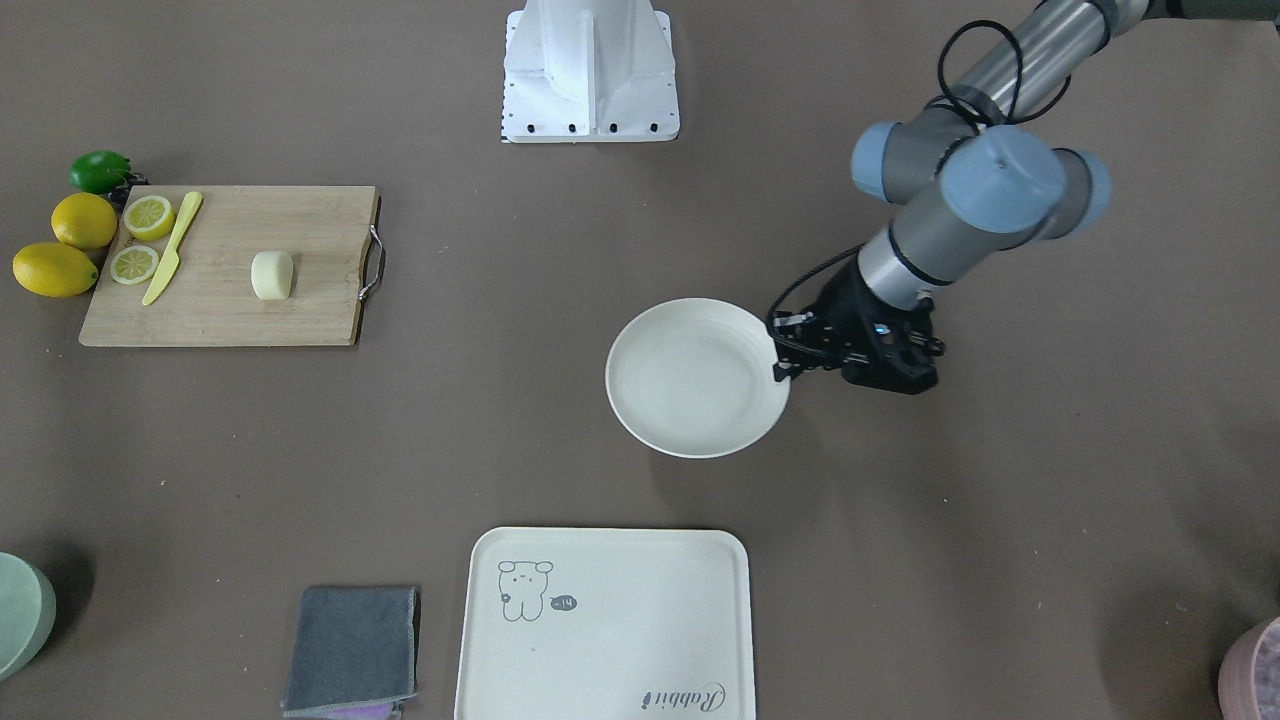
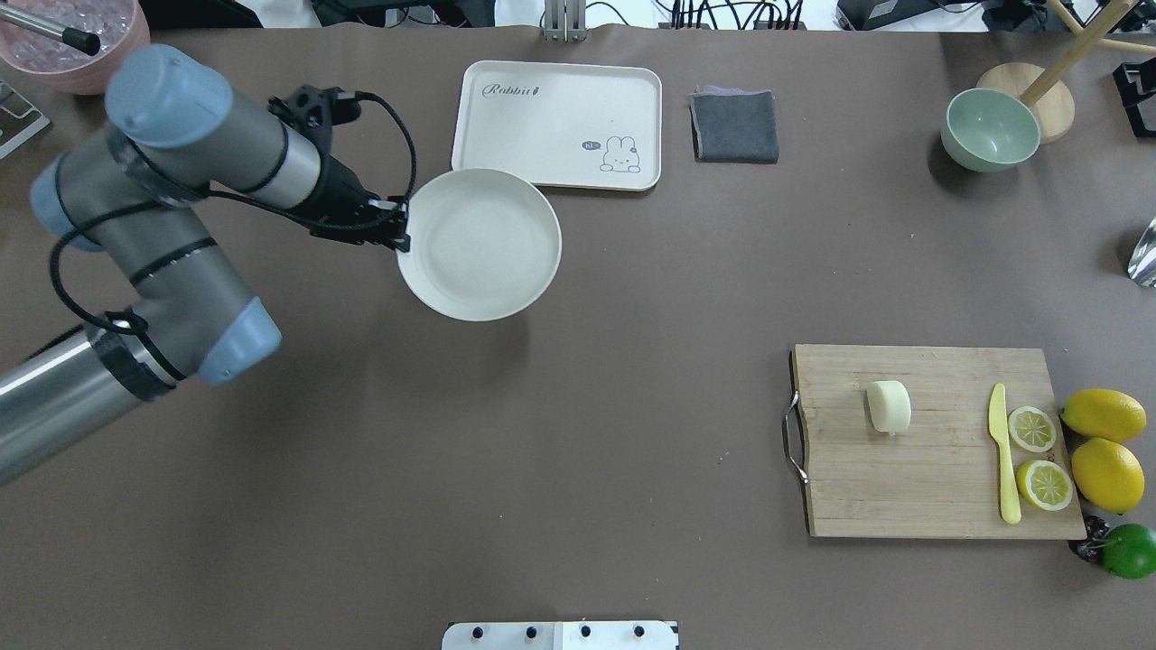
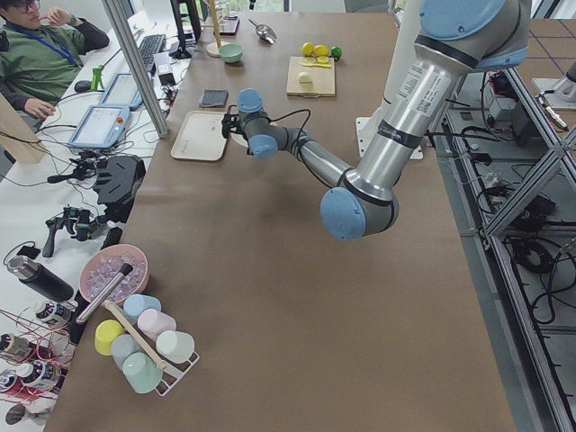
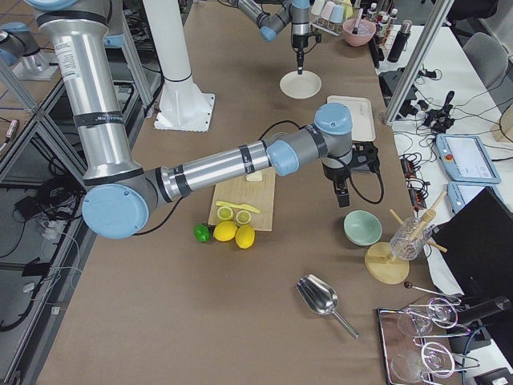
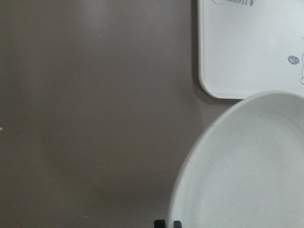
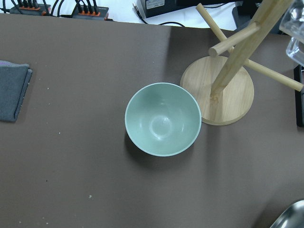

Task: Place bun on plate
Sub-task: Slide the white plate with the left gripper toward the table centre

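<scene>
Bun (image 2: 889, 406) lies untouched near the middle of the cutting board (image 2: 930, 487), between the board's metal handle (image 2: 792, 442) and the yellow knife (image 2: 1002, 460) with the lemon halves (image 2: 1031, 429) at the board's other end. The plate (image 2: 483, 244) is well away from the board, off its handle end and farther from the robot. There the left gripper (image 2: 400, 236) has its fingers (image 5: 159, 223) drawn close together and pinched on the plate's rim, on the side turned away from the board. The plate is raised off the table. The right gripper (image 4: 343, 196) shows only in the side view, hanging just past the board's far long edge near a green bowl (image 4: 362, 227), and whether its fingers are open or closed cannot be told. Its arm reaches across above the board, so it looks by far the nearer of the two to the bun, which lies back toward the robot from those fingers. The bun sits low and stubby, a little longer across the board's width than along it. Which end is flat is hard to make out, so a grasp from above across its narrower span seems the likeliest fit.
</scene>
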`<state>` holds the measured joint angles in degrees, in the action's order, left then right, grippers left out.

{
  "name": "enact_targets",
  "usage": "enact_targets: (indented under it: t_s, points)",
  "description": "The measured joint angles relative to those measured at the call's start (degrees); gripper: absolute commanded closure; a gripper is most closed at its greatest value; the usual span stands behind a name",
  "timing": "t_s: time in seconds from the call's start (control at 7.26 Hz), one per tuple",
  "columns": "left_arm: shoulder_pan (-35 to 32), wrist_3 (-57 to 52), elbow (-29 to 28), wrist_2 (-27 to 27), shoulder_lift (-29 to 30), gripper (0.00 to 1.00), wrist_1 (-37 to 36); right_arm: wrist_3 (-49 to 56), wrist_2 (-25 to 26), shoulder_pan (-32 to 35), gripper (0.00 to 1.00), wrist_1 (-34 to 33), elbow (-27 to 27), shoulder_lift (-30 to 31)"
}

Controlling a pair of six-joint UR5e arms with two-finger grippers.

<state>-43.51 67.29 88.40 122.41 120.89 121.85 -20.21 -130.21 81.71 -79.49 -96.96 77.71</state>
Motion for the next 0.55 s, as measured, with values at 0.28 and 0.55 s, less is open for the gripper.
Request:
enact_targets:
  t_s: [0.28, 0.55]
  points:
    - [7.6, 3.8, 0.1, -5.9, 1.6, 1.0, 0.2, 0.0, 0.2, 0.0, 0.0, 0.0, 0.2, -0.1]
    - [11.6, 5.7, -0.1, -8.8, 2.0, 0.02, 0.9, 0.0, 0.3, -0.1, 0.0, 0.0, 0.3, 0.1]
